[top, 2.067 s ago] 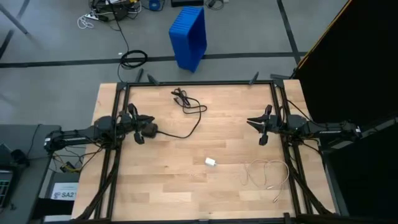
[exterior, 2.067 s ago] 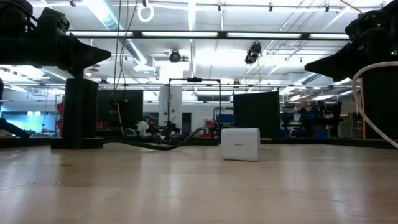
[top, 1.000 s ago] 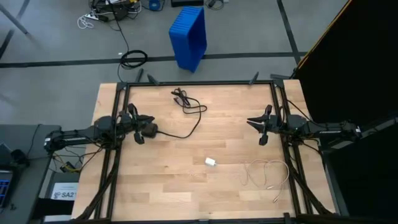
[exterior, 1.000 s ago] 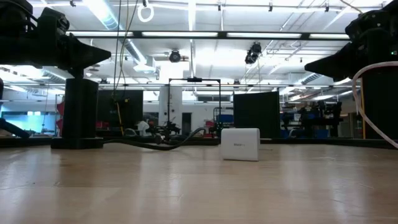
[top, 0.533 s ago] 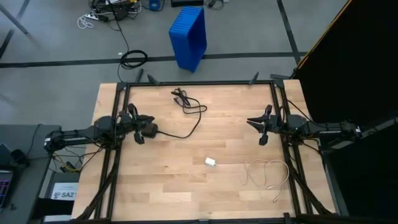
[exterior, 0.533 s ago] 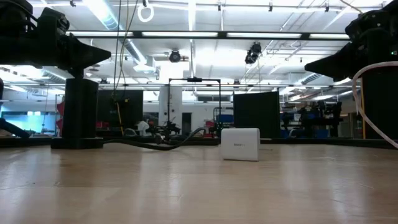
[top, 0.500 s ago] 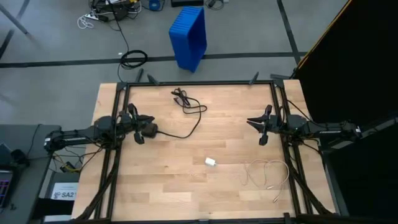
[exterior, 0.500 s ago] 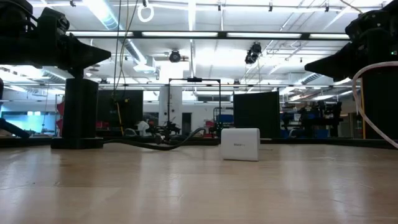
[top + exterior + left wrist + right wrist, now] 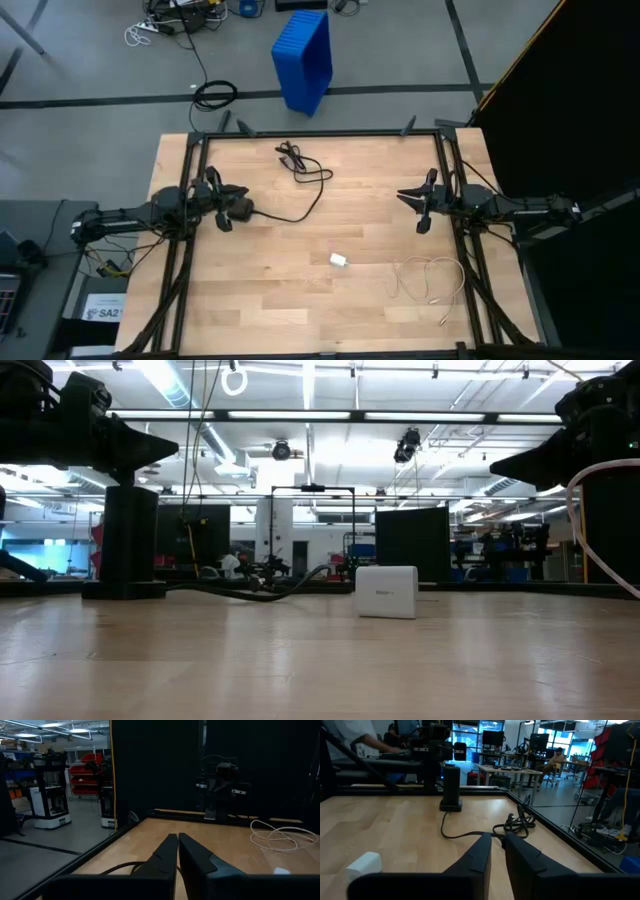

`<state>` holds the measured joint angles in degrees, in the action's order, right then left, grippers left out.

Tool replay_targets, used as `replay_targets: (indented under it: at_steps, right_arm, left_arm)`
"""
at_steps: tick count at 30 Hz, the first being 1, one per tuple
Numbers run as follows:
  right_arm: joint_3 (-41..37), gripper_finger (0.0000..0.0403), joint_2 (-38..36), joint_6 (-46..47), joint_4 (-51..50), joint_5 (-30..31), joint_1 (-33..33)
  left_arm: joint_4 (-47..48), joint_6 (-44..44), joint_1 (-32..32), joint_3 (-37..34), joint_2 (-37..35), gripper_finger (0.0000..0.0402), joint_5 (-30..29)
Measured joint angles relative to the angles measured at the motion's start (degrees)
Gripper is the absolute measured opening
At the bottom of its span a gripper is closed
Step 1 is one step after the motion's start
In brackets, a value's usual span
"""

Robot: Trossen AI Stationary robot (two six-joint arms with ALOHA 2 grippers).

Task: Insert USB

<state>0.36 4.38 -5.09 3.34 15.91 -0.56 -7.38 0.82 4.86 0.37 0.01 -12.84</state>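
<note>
A small white charger block [image 9: 339, 261] lies flat on the wooden table near its middle, also seen in the low view [image 9: 386, 591]. A white cable [image 9: 432, 278] lies in loose loops by the near right corner. A black cable [image 9: 305, 175] runs from a coil near the far edge to a black upright block [image 9: 451, 787] standing under my left gripper [image 9: 240, 207]. My left gripper hovers shut over the table's left side. My right gripper [image 9: 402, 194] hovers shut over the right side. Both point toward the table's middle and touch nothing.
Dark frame rails [image 9: 190, 200] run along the table's left, right and far edges. A blue bin [image 9: 303, 55] stands on the floor beyond the far edge. Bare wood [image 9: 290, 300] lies between the charger and the near edge.
</note>
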Motion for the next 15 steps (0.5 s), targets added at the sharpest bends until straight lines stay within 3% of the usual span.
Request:
replay_targets:
  at_steps: [15]
  right_arm:
    - [0.0, 0.0036, 0.0, 0.0, 0.0, 0.0, 0.0]
  left_arm:
    - [0.0, 0.0, 0.0, 0.0, 0.0, 0.0001, 0.0]
